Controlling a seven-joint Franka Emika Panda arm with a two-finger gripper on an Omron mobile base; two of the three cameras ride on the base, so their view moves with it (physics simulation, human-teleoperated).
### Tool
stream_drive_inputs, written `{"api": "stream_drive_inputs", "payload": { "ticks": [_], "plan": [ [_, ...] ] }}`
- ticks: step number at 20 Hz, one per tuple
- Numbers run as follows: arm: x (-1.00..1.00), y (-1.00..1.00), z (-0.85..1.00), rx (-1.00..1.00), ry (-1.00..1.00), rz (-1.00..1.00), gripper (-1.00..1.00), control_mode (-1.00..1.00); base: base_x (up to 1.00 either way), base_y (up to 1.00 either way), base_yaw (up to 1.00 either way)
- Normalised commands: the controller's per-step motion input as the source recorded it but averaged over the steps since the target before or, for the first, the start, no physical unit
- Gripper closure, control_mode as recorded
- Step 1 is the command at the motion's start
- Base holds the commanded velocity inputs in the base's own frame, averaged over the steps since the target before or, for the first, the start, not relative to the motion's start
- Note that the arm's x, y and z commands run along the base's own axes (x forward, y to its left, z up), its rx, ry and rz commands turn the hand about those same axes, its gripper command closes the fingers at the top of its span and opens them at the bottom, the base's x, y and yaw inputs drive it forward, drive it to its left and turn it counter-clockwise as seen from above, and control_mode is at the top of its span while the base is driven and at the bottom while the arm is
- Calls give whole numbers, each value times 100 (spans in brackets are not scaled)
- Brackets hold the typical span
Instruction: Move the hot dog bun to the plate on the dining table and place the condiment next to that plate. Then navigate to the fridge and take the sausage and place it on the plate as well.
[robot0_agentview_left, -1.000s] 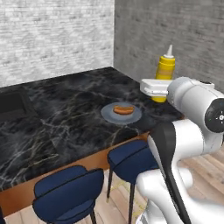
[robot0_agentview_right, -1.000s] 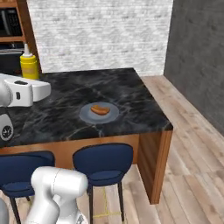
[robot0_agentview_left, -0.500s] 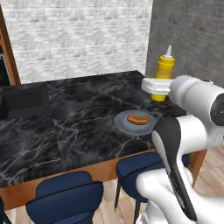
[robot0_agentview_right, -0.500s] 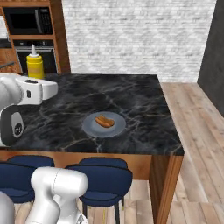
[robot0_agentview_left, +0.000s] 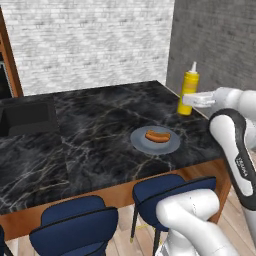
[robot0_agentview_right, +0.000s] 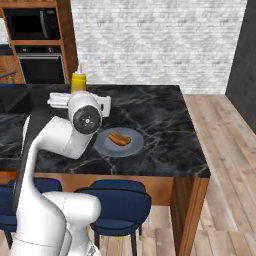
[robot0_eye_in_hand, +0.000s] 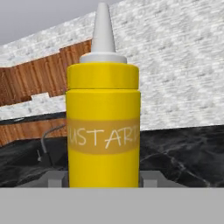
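1 condiment (robot0_eye_in_hand: 103, 127) gripped upright in the pincer (robot0_eye_in_hand: 103, 179); 1 hot dog bun (robot0_agentview_left: 157, 135) on 1 plate (robot0_agentview_left: 141, 143).

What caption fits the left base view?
Gripper holds the mustard bottle upright above the table; bun on plate.

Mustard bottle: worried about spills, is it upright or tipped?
Upright. The mustard bottle stands with its nozzle pointing straight up, held in the tool.

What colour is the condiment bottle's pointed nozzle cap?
Pale grey-white, above the yellow condiment bottle; the hand view shows it best.
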Motion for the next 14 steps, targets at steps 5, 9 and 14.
{"api": "stream_drive_inputs", "payload": {
  "ticks": [5,9,14],
  "plan": [
    [52,-65,-59,1,-1,35,100,-100,0,0,0],
    [15,-79,-58,0,-2,26,100,-100,0,0,0],
    [8,-83,-51,0,0,18,100,-100,0,0,0]
  ]
}}
